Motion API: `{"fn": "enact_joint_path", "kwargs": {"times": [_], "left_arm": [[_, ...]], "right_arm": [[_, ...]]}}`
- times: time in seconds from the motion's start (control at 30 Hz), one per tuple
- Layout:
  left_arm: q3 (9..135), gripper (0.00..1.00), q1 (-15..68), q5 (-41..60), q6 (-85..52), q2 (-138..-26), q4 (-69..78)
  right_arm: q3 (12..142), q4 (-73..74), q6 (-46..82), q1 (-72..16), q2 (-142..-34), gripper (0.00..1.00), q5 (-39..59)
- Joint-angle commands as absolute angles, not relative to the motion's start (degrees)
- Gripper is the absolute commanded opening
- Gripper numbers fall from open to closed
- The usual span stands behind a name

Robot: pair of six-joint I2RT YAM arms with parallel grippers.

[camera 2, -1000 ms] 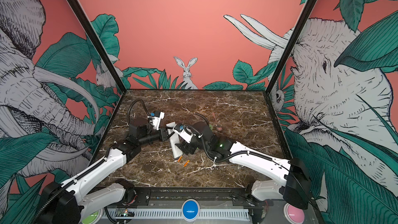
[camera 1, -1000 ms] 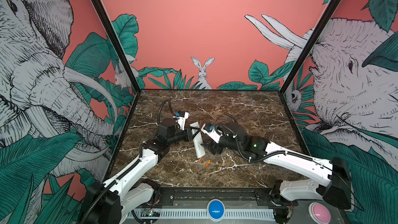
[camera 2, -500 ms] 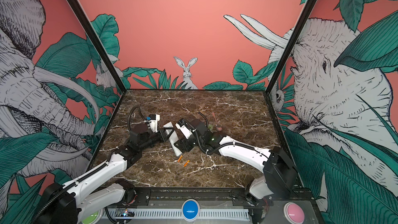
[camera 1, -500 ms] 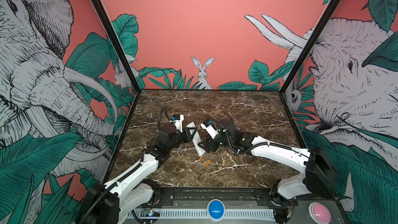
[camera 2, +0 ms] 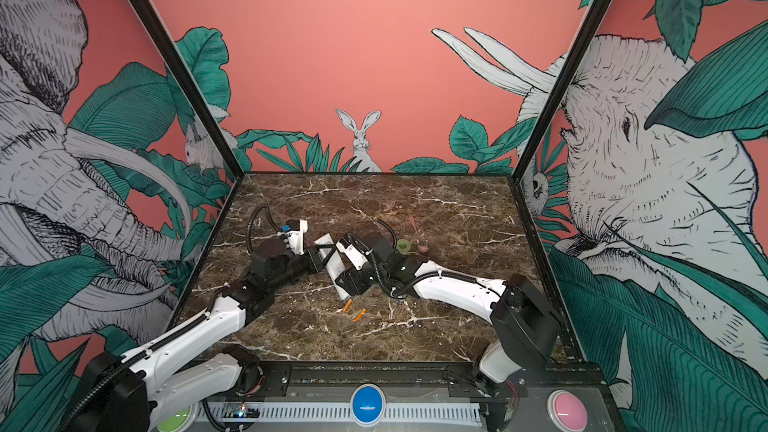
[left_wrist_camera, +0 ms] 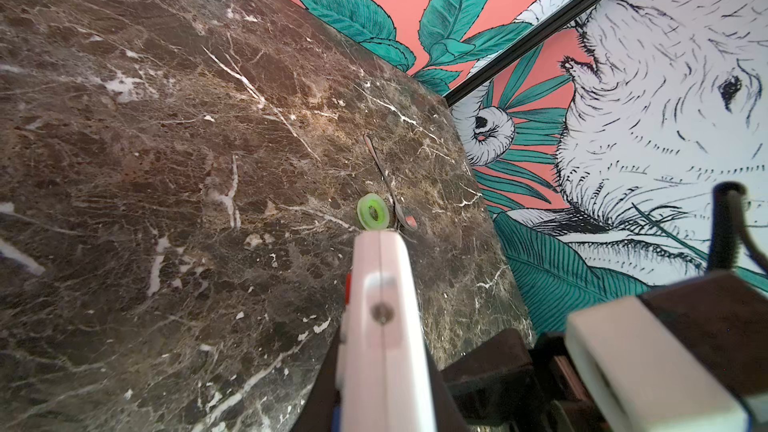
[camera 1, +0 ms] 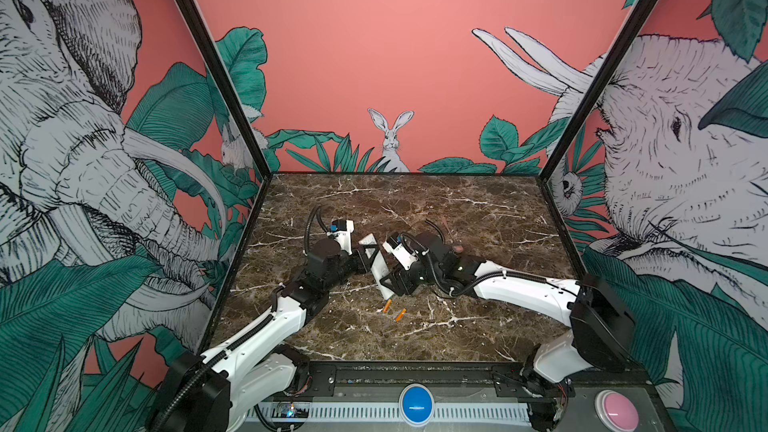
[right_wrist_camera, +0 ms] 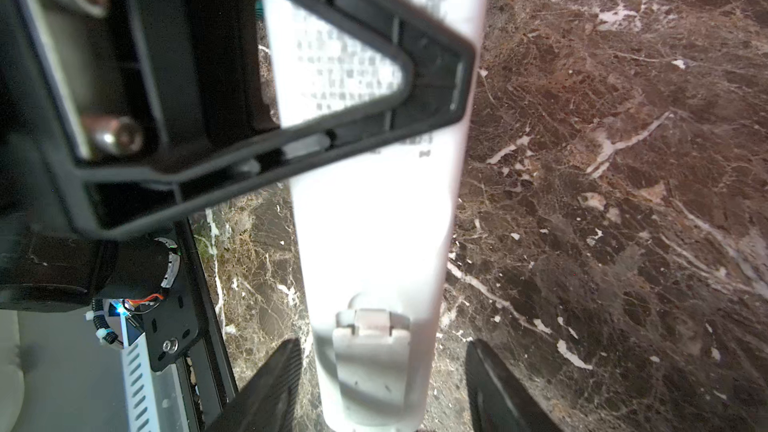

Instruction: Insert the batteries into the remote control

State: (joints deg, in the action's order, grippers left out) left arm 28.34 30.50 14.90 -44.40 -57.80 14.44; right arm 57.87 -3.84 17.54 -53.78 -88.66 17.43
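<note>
Two robot arms meet over a dark marble table in a booth papered with elephants, rabbits and green leaves. The left fingers are clamped tight on the far end of the white remote control, which slants from that grip down toward the front of the table. In both top views its low end shows against the marble, though whether it touches cannot be told.

From the left wrist the remote control shows end-on, with a seam down its middle and a sliver of red on one side. Dark finger parts press against both flanks.

The right fingers stand apart on either side of the lower end of the remote control. Marble shows in the gap on each side, so they grip nothing. Between them lies the plain white back with its small grey cover latch. Farther along, a black triangular frame of the left fingers crosses a block of blurred print.

The two orange batteries lie loose on the table just in front of the low end of the remote control. They are side by side, slightly apart, angled the same way and clear of both arms.

Behind the right arm, a green ring-shaped roll rests beside a small spoon, well apart from the batteries.
</note>
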Motion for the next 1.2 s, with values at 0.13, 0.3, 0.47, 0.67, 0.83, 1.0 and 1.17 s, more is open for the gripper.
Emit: {"fn": "enact_joint_path", "kwargs": {"times": [0.13, 0.3, 0.47, 0.67, 0.83, 1.0, 1.17], "left_arm": [[28.6, 0.00, 31.1, 14.7, -45.2, -58.2, 16.6], [28.6, 0.00, 31.3, 14.9, -45.2, -58.4, 17.0], [28.6, 0.00, 31.3, 15.1, -45.2, -58.3, 17.0], [28.7, 0.00, 31.3, 15.6, -45.2, -58.4, 17.0], [28.5, 0.00, 31.3, 16.0, -45.5, -58.7, 17.6], [28.6, 0.00, 31.3, 16.0, -45.5, -58.6, 17.5], [28.6, 0.00, 31.4, 16.0, -45.6, -58.6, 17.4]], "right_arm": [[59.4, -1.8, 17.1, -53.8, -89.6, 0.55, 18.1], [59.5, -1.5, 17.1, -53.9, -89.9, 0.51, 18.4], [59.3, -1.1, 17.0, -53.9, -90.2, 0.47, 18.6], [58.7, 0.0, 17.0, -53.9, -89.9, 0.41, 18.9], [58.4, 0.3, 16.9, -53.8, -90.1, 0.38, 19.2], [58.2, 0.6, 16.8, -53.9, -90.0, 0.35, 19.4], [58.0, 0.9, 16.7, -53.9, -90.2, 0.32, 19.8]]}}
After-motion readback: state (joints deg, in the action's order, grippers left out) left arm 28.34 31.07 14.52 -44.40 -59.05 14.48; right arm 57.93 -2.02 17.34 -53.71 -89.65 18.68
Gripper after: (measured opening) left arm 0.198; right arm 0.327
